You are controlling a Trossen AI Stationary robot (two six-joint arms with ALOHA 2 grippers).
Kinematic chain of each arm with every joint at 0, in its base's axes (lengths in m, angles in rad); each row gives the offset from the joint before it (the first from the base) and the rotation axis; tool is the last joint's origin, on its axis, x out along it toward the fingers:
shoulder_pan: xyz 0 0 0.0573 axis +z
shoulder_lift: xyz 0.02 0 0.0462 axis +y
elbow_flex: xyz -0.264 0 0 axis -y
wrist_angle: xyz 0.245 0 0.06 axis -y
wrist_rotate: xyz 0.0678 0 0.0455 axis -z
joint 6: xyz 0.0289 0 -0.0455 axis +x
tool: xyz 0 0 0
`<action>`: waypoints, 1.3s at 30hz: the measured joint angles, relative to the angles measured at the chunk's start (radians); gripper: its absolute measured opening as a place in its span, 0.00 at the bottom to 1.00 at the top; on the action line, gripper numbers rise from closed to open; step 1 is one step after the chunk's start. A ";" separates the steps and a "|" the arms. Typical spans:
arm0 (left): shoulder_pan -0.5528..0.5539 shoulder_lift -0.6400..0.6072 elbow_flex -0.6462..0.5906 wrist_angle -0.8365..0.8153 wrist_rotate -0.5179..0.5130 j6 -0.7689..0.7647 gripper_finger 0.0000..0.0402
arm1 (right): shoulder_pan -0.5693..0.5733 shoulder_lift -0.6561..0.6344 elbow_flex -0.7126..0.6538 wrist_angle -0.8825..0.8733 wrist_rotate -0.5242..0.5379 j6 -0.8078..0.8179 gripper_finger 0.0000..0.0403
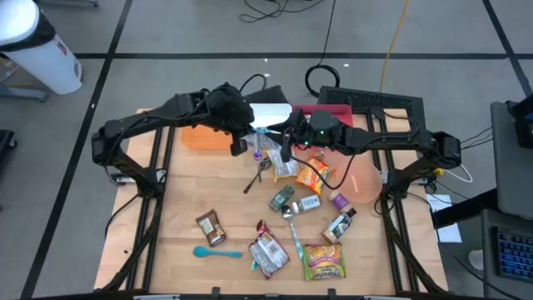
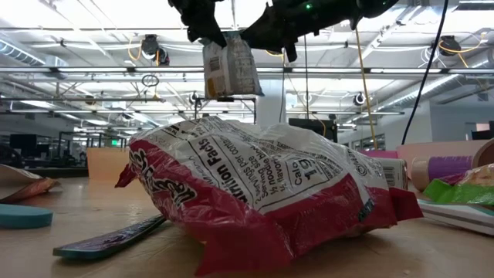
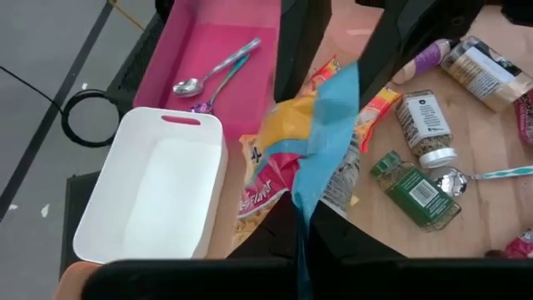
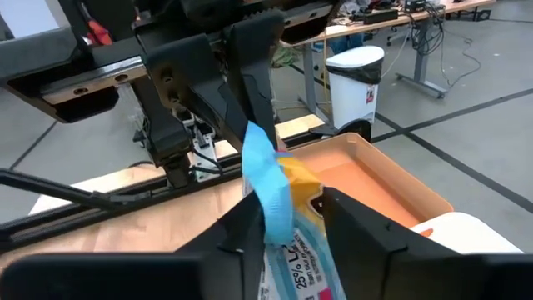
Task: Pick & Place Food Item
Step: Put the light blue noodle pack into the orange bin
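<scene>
A: Item one, the snack bag [image 2: 230, 68]. Location?

B: Hanging in the air between the two grippers, above the table [image 1: 175, 225]. The left gripper [image 1: 246, 142] has its jaws pinched tight on the bag's blue top edge. The right gripper [image 4: 293, 218] has the same bag between its jaws, which stand partly apart; whether they are gripping or letting go I cannot tell.

A: Reason for the double hold?

B: Likely a hand-over between arms, so that one can carry it to a container.

A: Containers near the jaws?

B: White bin [image 3: 154, 193] and pink tray [image 3: 208, 62] just beyond the left jaws; the tray holds spoons [image 3: 212, 73]. Orange bin [image 4: 366, 179] beyond the right jaws.

A: Edges, clearance?

B: The bins have raised rims; the bag must pass over them. Directly below the jaws lie more packets [image 1: 315, 173] and a green-lidded jar [image 3: 416, 190], too far down to limit sideways room. Above is free.
</scene>
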 joint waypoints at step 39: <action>0.484 -0.075 0.000 -0.152 -0.029 0.013 0.00 | -0.062 -0.031 0.001 -0.016 0.004 0.003 0.39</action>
